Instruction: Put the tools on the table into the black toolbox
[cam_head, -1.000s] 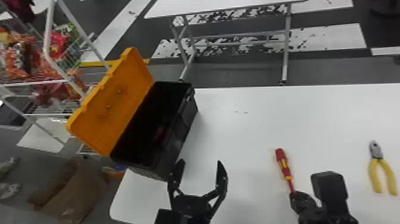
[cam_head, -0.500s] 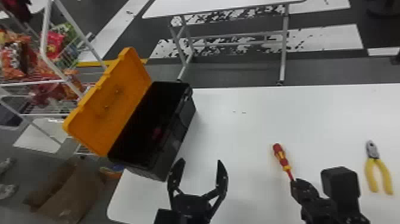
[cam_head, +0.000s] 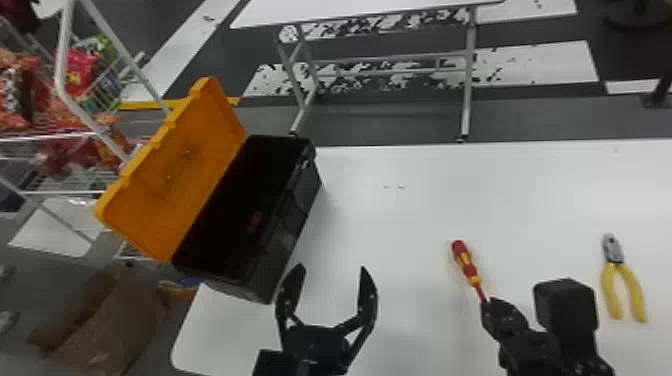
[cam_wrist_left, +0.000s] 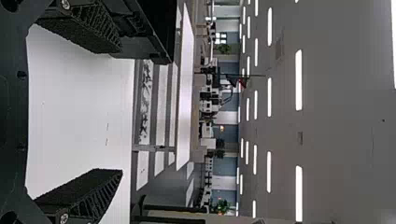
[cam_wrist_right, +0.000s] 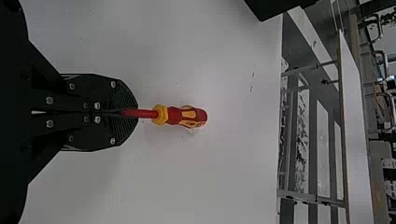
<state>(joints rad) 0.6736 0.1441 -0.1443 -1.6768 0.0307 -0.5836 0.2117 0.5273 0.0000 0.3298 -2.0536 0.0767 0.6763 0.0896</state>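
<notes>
I have the screwdriver (cam_head: 465, 262) pinched by its shaft in my right hand (cam_head: 487, 302), well apart from the toolbox (cam_head: 287, 250) on its right side. From the right wrist view, the fingers (cam_wrist_right: 122, 95) press together around the shaft, and the red and yellow handle pokes out past their tips. My left hand (cam_head: 334, 270) is spread wide just beside the toolbox's near end, over the counter (cam_head: 390, 225). The pliers (cam_head: 612, 250) lie farther from the toolbox than the screwdriver, on the same side. The toolbox's orange lid (cam_head: 180, 170) is raised.
</notes>
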